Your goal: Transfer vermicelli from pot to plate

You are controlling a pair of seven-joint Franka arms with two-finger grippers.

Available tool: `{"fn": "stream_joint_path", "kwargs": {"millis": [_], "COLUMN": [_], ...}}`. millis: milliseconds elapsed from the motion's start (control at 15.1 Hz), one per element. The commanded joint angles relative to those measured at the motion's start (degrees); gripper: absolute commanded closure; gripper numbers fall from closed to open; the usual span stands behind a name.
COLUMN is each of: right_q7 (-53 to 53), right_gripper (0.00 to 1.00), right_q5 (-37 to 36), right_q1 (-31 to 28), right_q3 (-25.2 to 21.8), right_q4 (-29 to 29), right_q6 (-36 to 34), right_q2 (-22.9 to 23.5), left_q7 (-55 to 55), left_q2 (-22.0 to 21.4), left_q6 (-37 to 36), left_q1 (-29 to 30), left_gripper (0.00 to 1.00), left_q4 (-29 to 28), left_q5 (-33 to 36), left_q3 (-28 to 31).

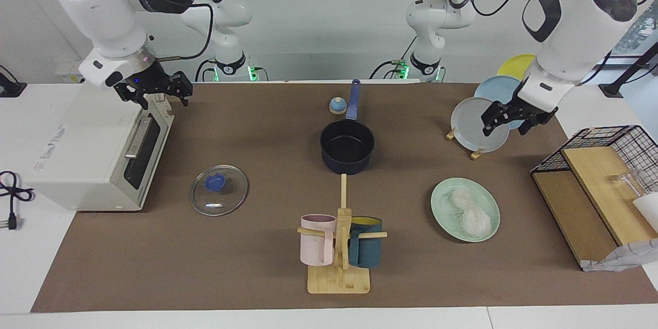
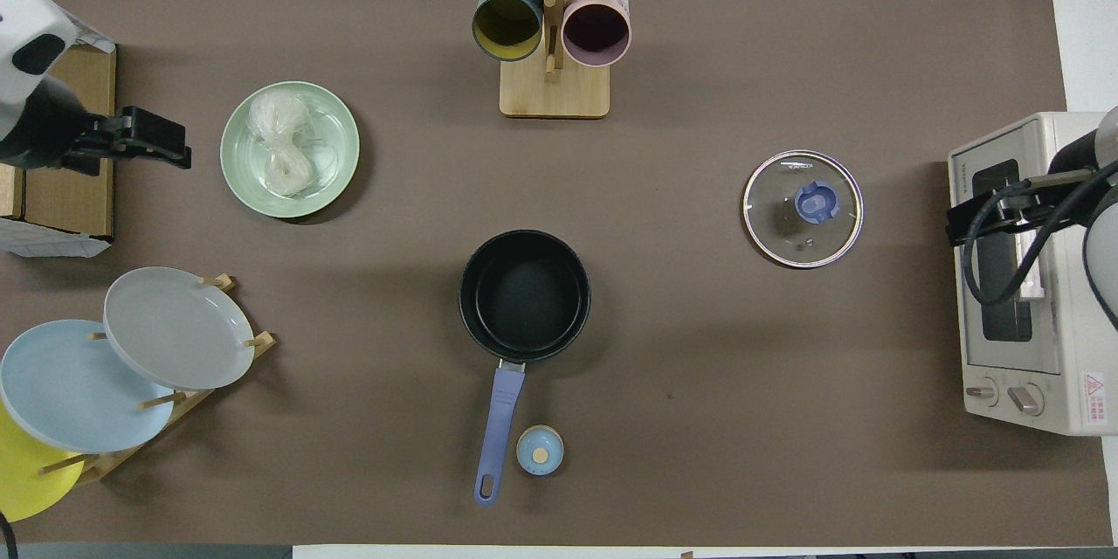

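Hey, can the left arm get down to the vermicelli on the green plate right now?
Probably yes. The left end effector hangs near the green plate; the vermicelli lies uncovered on the plate, with bare mat between.

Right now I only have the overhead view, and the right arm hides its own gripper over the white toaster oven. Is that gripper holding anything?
Observer: No. The right gripper hangs open and empty above the white toaster oven, near the top edge of its door.
Operator: Is the left gripper down on the table?
Observer: No. The left gripper is raised clear of the table, open and empty.
Operator: Is there anything at that end I can't see?
Observer: Yes, a black wire basket with a wooden board in it.
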Motion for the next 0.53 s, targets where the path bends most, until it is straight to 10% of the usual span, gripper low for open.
{"fn": "stream_joint_path", "kwargs": {"millis": [0, 464], "right_q7": [1.2, 1.55], "right_gripper": [0.0, 0.0], "right_q5": [1.27, 1.45], "right_q1": [-1.15, -0.71], "right_q3": [0.57, 0.57], "right_q4": [-0.54, 0.51], "right_q6": [-0.03, -2.05], "right_q2": [-0.62, -1.49], "left_q7": [-1.19, -1.19], "left_q2": [-4.39, -6.42], "left_q6": [-1.85, -4.4], "left_q1": [-0.27, -0.45], "left_gripper": [0.0, 0.0], "left_q4": [-4.95, -6.64], "left_q5": [1.34, 1.34], "left_q3": [-0.01, -0.27]}}
